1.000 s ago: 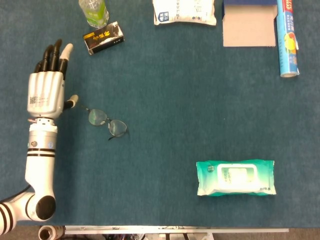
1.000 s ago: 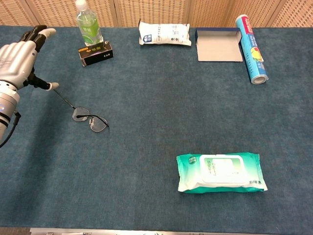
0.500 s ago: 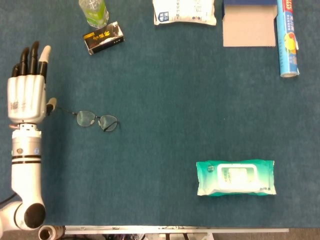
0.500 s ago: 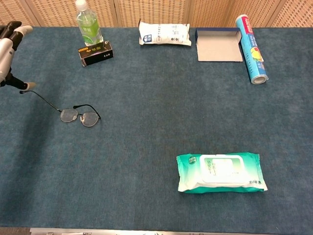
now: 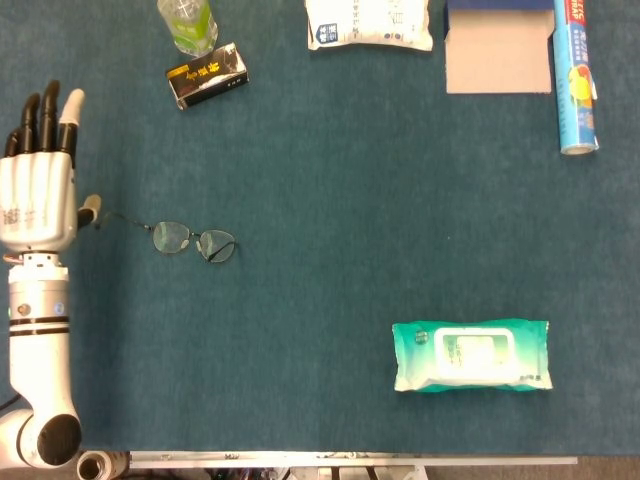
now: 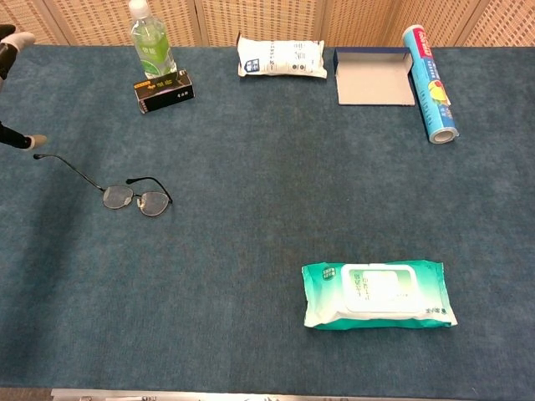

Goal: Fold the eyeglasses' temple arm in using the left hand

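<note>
eyeglasses [image 5: 194, 241] lie near the tabletop's left edge, one temple arm [image 5: 128, 221] splayed; your left hand [image 5: 38, 195] is flat, empty; draw that hand away to the left.

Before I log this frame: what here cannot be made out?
- Left hand: chest view crops it at the left edge; only fingertips show.
- Thumb and eyeglasses temple tip: contact is too fine to tell in the head view.
- Right hand: in neither view.
- Black box lettering: too small to read.

bare cloth around eyeglasses [image 5: 194, 241], black box [image 5: 207, 74] (bottle [image 5: 187, 22] behind) well beyond
</note>
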